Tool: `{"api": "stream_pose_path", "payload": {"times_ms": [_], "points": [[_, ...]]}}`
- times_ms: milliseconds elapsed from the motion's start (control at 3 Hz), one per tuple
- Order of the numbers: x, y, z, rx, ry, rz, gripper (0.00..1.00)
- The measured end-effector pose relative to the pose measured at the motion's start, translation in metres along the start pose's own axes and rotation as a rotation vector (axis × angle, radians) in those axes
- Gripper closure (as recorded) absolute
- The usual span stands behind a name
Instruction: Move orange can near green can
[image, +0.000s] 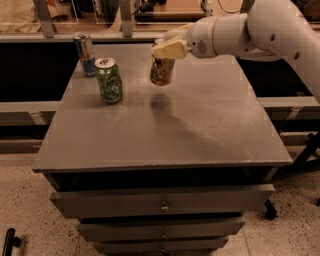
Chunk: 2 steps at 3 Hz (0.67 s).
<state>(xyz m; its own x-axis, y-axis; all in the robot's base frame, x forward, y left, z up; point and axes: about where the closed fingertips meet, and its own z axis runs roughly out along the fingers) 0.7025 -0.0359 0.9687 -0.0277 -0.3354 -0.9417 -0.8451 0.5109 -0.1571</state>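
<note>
We count three cans in all: one orange can (162, 72), one green can (109, 81) and one slim blue-and-silver can (85, 47). Two of them stand on the counter (200, 130), the green and the blue-and-silver one; the third, the orange one, hangs above it. We see one counter, with three drawers (160, 200) stacked beneath its top, each with a single knob. There is one arm (250, 30) and one gripper (167, 50), above the counter's far side, clamped on the orange can's top.
</note>
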Motion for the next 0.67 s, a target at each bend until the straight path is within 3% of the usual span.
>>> {"api": "stream_pose_path", "payload": {"times_ms": [333, 667], "points": [[-0.004, 0.039, 0.023, -0.096, 0.003, -0.063, 1.00], [-0.004, 0.063, 0.039, -0.149, 0.010, -0.117, 0.82]]}}
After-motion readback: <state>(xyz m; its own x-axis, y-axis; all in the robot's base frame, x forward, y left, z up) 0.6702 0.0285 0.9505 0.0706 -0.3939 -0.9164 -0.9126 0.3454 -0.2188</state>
